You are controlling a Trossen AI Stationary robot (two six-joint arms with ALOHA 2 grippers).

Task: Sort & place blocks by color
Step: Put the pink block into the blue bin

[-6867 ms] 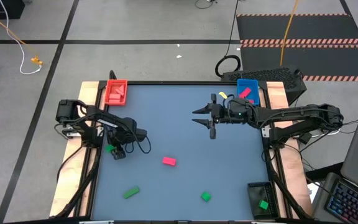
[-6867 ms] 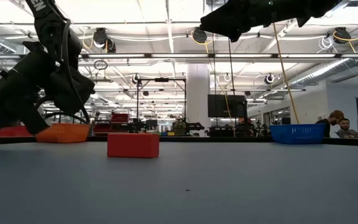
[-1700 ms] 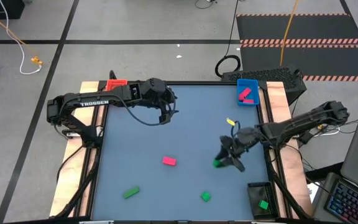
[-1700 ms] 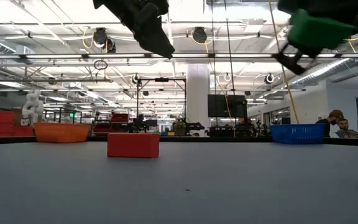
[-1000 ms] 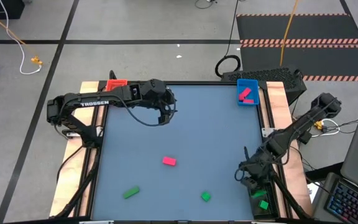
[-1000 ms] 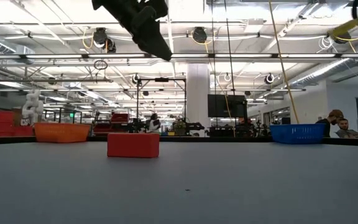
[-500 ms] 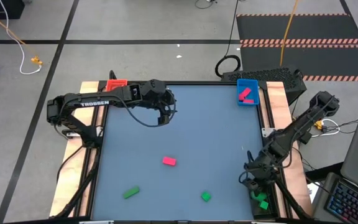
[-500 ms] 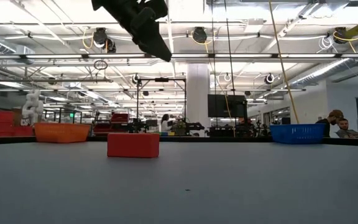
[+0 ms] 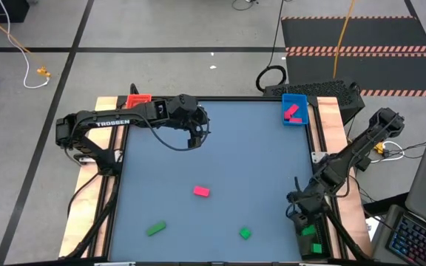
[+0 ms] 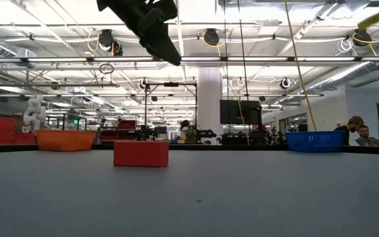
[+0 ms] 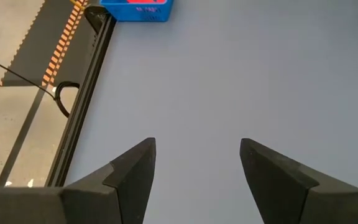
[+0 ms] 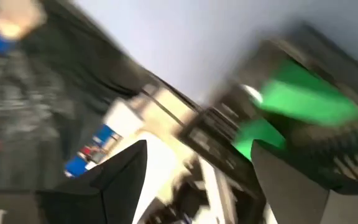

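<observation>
Green blocks (image 12: 303, 99) now lie in the dark tray (image 9: 310, 238) at the near right corner of the table (image 9: 235, 148); the right wrist view shows two green pieces inside it. The right gripper (image 9: 300, 213) hangs just over that tray with fingers spread and nothing between them, whereas under two seconds ago it carried a green block over mid-table. Judgement: a release has just been completed and one more green piece is sorted. The left gripper (image 9: 191, 137) has moved up and over to the far left of the table, fingers apart and empty. Remaining loose on the table: a pink block (image 9: 201, 191), a green bar (image 9: 156, 229) and a green cube (image 9: 245, 233). The blue tray (image 9: 295, 109) holds pink pieces; the red tray (image 9: 135, 99) is partly hidden by the left arm
</observation>
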